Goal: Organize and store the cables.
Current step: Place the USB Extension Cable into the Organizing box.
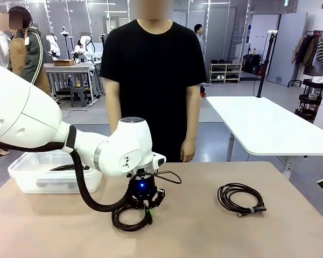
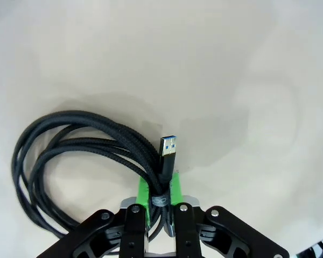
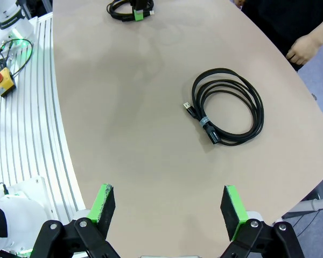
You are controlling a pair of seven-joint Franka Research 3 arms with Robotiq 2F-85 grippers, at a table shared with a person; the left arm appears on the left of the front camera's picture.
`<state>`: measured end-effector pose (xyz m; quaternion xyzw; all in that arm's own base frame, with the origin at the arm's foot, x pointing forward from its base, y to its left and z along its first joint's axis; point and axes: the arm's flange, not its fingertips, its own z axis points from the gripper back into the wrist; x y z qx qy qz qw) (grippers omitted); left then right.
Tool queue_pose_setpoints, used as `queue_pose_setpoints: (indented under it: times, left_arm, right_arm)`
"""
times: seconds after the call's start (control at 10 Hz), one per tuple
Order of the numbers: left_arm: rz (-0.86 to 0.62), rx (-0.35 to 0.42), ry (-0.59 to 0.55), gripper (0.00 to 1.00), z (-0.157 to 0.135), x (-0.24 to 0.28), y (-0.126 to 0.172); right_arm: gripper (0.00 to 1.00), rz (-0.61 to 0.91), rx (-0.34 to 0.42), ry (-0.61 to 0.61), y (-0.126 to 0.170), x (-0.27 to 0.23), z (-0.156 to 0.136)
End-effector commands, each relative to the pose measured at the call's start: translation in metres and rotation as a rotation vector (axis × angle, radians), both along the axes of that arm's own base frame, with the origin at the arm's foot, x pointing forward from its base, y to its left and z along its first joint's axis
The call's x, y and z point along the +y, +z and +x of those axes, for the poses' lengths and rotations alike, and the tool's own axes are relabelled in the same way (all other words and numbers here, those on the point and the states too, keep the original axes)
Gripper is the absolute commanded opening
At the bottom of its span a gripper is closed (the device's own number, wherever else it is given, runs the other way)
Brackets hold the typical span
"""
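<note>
The left hand (image 2: 160, 207) is pinching a coiled cable (image 2: 70, 156) beside its plug (image 2: 169, 146), near-middle of the counter (image 1: 204, 236); the right hand (image 3: 167, 196) is hovering spread; a second cable (image 3: 207, 124) is lying right; both look light and floppy, best gripped where the strands bunch.

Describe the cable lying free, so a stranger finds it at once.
On the tan table, look toward the robot's right half. There a coiled black cable, bound by a small tie, lies alone. The other coil sits clamped in the left gripper.
</note>
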<state>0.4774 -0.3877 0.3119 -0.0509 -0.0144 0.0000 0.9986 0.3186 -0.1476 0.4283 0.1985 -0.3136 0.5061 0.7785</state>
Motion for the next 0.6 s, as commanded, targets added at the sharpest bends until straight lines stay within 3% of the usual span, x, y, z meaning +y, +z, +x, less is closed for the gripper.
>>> queue_pose_setpoints:
  times: [0.0,0.2,0.5]
  left_arm:
    - [0.015,-0.043,0.012,0.00,-0.008,0.009,0.000]
    - [0.037,-0.076,-0.004,0.00,-0.013,0.017,0.024]
    - [0.069,-0.209,-0.104,0.00,-0.030,0.049,0.103]
  right_arm:
    - [1.00,0.010,-0.009,0.008,0.000,-0.001,0.000]
    - [1.00,0.010,-0.009,0.008,0.000,-0.001,0.000]
    - [1.00,0.010,-0.009,0.008,0.000,-0.001,0.000]
